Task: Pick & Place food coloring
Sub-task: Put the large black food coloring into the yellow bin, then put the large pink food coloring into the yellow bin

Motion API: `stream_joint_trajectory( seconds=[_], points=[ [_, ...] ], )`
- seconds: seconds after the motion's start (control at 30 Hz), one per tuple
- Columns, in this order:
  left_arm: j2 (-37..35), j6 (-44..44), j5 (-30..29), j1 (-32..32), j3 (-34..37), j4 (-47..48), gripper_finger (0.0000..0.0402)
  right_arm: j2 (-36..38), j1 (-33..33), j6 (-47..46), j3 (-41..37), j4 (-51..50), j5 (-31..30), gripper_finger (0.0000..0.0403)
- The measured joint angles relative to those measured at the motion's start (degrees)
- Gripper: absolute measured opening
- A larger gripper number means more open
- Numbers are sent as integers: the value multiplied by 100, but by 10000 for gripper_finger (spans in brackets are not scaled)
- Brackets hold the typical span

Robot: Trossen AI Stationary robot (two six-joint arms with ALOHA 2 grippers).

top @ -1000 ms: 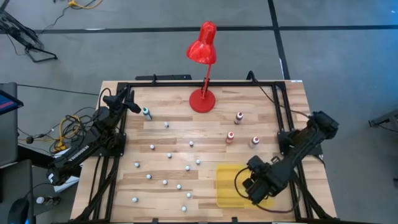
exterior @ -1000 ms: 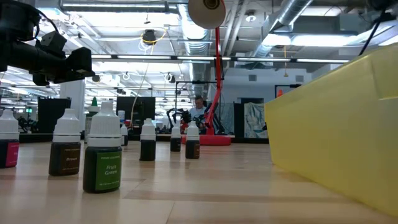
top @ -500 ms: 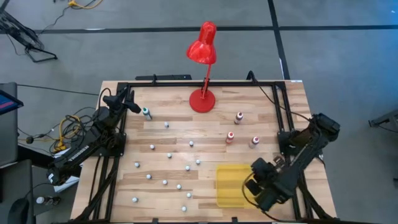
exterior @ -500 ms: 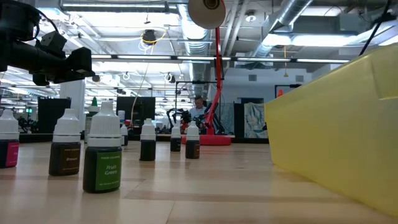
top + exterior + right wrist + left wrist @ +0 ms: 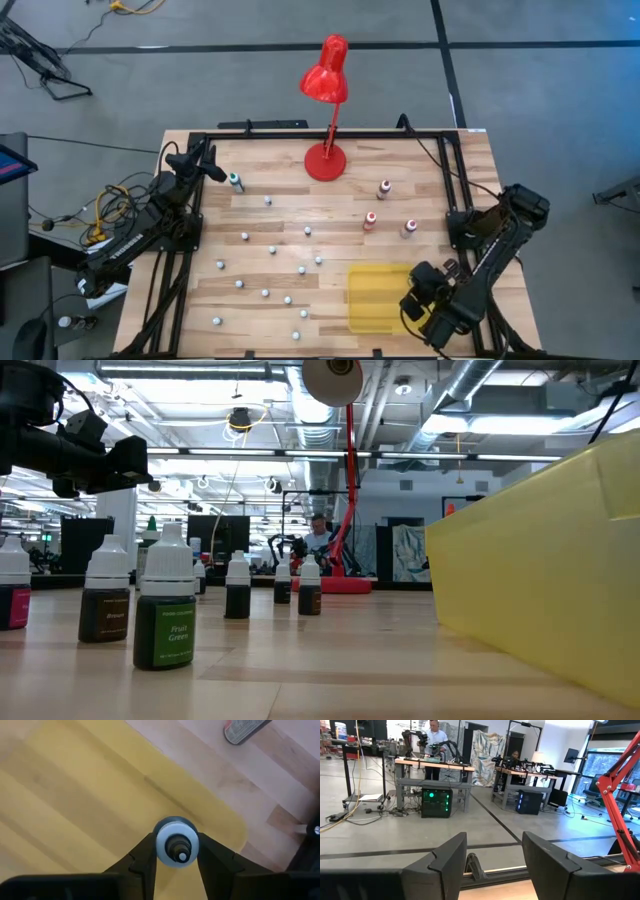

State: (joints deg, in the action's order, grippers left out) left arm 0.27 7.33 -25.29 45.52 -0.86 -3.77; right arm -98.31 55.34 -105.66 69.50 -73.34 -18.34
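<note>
Wooden table (image 5: 330, 215): right pincer (image 5: 177, 865) over yellow tray (image 5: 65, 805), clamping food coloring bottle (image 5: 176, 843) between fingers.

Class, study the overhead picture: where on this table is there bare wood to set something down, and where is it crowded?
Bare wood: between the lamp base and the teal bottle, and between the yellow tray and the capped bottles. Crowded: the small white-capped bottles scattered left of the tray. The right end effector holds a bottle over the tray.

A red lamp (image 5: 326, 110) stands at the wooden table's (image 5: 300, 225) far edge.
</note>
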Motion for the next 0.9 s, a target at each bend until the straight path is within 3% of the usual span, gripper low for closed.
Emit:
stream_joint_trajectory(
  seconds=[0.37,0.7,0.9],
  points=[
    [0,0,1,0,0,0,184,7,-322,59,-20,-62,162,125],
    [0,0,1,1,0,0,184,119,-591,264,13,-270,670,231],
    [0,0,1,0,0,0,184,649,-701,528,324,-784,620,248]
  ],
)
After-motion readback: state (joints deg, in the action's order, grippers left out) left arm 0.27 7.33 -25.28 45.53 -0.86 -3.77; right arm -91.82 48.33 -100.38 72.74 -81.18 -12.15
